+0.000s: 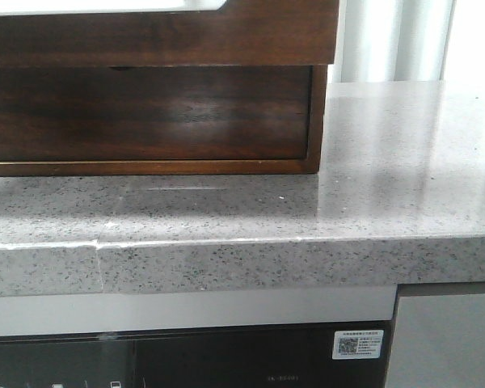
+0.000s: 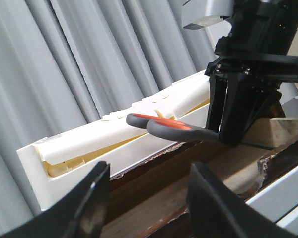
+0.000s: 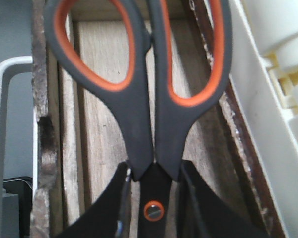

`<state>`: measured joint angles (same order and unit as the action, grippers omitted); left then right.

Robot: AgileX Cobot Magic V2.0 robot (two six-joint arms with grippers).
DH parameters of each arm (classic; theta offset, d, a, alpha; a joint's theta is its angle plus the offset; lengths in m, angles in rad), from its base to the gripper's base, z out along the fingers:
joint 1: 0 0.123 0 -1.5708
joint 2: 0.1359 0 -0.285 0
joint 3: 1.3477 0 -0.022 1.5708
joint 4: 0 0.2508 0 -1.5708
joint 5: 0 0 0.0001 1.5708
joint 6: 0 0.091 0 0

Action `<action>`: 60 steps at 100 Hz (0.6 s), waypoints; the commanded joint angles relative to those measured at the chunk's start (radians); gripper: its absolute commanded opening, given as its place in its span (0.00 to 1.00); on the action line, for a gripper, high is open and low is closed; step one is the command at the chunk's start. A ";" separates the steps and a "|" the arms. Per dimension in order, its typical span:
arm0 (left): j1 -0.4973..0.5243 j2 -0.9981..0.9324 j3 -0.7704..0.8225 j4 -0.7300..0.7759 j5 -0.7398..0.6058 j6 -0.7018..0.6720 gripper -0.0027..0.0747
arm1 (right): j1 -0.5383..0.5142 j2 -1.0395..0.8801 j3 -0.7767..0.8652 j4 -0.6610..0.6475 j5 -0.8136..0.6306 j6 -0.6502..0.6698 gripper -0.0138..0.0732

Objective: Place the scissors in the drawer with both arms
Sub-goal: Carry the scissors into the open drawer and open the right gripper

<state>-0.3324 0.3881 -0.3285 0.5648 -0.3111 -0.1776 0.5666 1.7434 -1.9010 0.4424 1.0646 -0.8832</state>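
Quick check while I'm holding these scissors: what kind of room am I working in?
Probably a kitchen or a mock-up of one: a speckled grey stone countertop, a dark glossy appliance front under it bearing a QR sticker, and a wooden cabinet standing on the counter.

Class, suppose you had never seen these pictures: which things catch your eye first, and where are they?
The scissors with orange-lined loops fill the right wrist view, clamped in the right gripper above the pale wooden drawer floor. In the front view, the dark wooden cabinet sits on a speckled grey counter.
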 commanded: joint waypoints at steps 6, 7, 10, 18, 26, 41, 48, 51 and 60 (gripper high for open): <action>-0.001 0.004 -0.030 -0.023 -0.054 -0.012 0.44 | -0.002 -0.023 -0.032 0.018 -0.048 -0.008 0.02; -0.001 0.004 -0.030 -0.023 -0.054 -0.012 0.44 | -0.002 -0.024 -0.032 0.018 -0.048 -0.008 0.02; -0.001 0.004 -0.030 -0.023 -0.054 -0.012 0.44 | -0.002 -0.021 -0.032 0.018 -0.046 -0.008 0.02; -0.001 0.004 -0.030 -0.023 -0.054 -0.012 0.44 | -0.002 -0.019 -0.032 0.018 -0.036 -0.009 0.02; -0.001 0.004 -0.030 -0.023 -0.054 -0.012 0.44 | -0.002 -0.019 -0.032 0.018 -0.032 -0.009 0.02; -0.001 0.004 -0.030 -0.023 -0.054 -0.012 0.44 | -0.002 -0.019 -0.032 0.018 -0.026 -0.009 0.02; -0.001 0.004 -0.030 -0.023 -0.054 -0.012 0.44 | -0.002 -0.019 -0.032 0.018 -0.026 -0.009 0.02; -0.001 0.004 -0.030 -0.023 -0.054 -0.012 0.44 | -0.002 -0.019 -0.032 0.018 -0.026 -0.009 0.02; -0.001 0.004 -0.030 -0.023 -0.054 -0.012 0.44 | -0.002 -0.019 -0.032 0.018 -0.026 -0.009 0.05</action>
<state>-0.3324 0.3881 -0.3285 0.5648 -0.3111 -0.1776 0.5723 1.7655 -1.9010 0.4465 1.0992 -0.8856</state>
